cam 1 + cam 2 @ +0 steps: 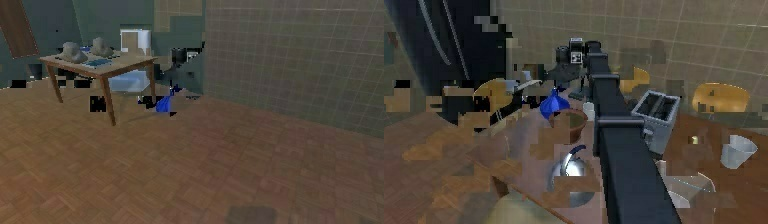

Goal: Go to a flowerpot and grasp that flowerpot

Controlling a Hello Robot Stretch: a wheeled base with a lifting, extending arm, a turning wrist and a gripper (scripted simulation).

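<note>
A small brown pot-shaped vessel (574, 122) stands on the cluttered wooden tabletop (444, 170) in the arm side view, just left of the dark arm bar (619, 130). A blue object (554, 103) sits right above and left of it. The gripper (547, 85) reaches left from the two white marker squares (574, 52), close over the blue object and the pot. With these things at its far end, I cannot tell whether it holds anything. The same kind of blue object (166, 100) appears low beside a table in the forward view.
On the tabletop stand a silver toaster (654, 112), a rounded metal kettle (574, 170) and a clear cup (736, 152). In the forward view, a wooden table (110, 75) carries two busts (70, 50). Beyond it rises a tiled wall (300, 60), and open wood floor (200, 170) lies in front.
</note>
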